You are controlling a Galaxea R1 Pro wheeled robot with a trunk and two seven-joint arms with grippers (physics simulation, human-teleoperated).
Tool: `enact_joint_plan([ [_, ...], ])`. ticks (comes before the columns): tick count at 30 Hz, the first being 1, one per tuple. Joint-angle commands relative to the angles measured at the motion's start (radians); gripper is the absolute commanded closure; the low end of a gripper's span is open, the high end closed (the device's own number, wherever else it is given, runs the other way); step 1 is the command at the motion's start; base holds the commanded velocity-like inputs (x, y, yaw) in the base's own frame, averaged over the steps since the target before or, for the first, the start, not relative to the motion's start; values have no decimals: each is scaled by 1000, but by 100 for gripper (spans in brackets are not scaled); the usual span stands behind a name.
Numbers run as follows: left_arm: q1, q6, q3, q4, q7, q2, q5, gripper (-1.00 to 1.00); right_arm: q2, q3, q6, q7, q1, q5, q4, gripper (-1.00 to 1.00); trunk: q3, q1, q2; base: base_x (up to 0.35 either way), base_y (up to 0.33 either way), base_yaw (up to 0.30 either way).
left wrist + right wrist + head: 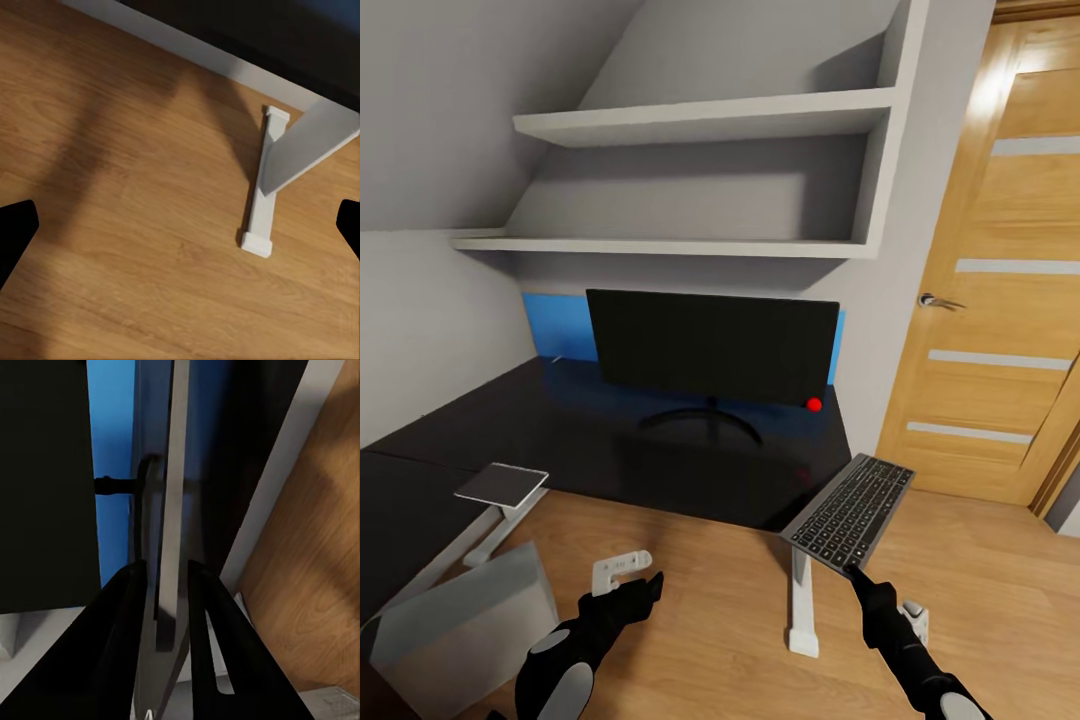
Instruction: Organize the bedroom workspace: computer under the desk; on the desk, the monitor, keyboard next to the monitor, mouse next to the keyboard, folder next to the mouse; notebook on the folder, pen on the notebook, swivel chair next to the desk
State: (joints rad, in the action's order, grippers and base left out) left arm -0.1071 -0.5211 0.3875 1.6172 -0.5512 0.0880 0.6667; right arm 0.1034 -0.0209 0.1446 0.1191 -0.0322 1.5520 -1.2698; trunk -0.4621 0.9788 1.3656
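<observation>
— Right gripper (857, 573) first, at the lower right of our head view: its black fingers (124, 637) pinch the near edge of the keyboard (850, 512), a thin grey slab with dark keys, tilted up over the desk's front corner.

— And our left gripper (643, 590)?

— Lower left, over the wood-grain floor (120, 225). Its black fingertips (15, 232) stand spread wide apart, with nothing between them.

— Where are the task's other things?

— We see the monitor (712, 347), a flat black rectangle on a curved foot, standing on the glossy dark desk (560, 430) at mid-frame. White shelves (700, 120) hang above; a panelled wooden door (1000, 300) fills the right.
</observation>
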Motion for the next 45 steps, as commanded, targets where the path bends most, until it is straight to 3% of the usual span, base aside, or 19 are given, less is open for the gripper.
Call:
enact_joint_plan([
  [1,-1,0,2,1,-10,1,10,-100,0,-4,12,4,0,3,17,100,-1,0,0,25,15,0],
  [45,-1,0,4,0,-10,2,10,-100,1,-4,13,4,0,3,17,100,-1,0,0,5,18,0],
])
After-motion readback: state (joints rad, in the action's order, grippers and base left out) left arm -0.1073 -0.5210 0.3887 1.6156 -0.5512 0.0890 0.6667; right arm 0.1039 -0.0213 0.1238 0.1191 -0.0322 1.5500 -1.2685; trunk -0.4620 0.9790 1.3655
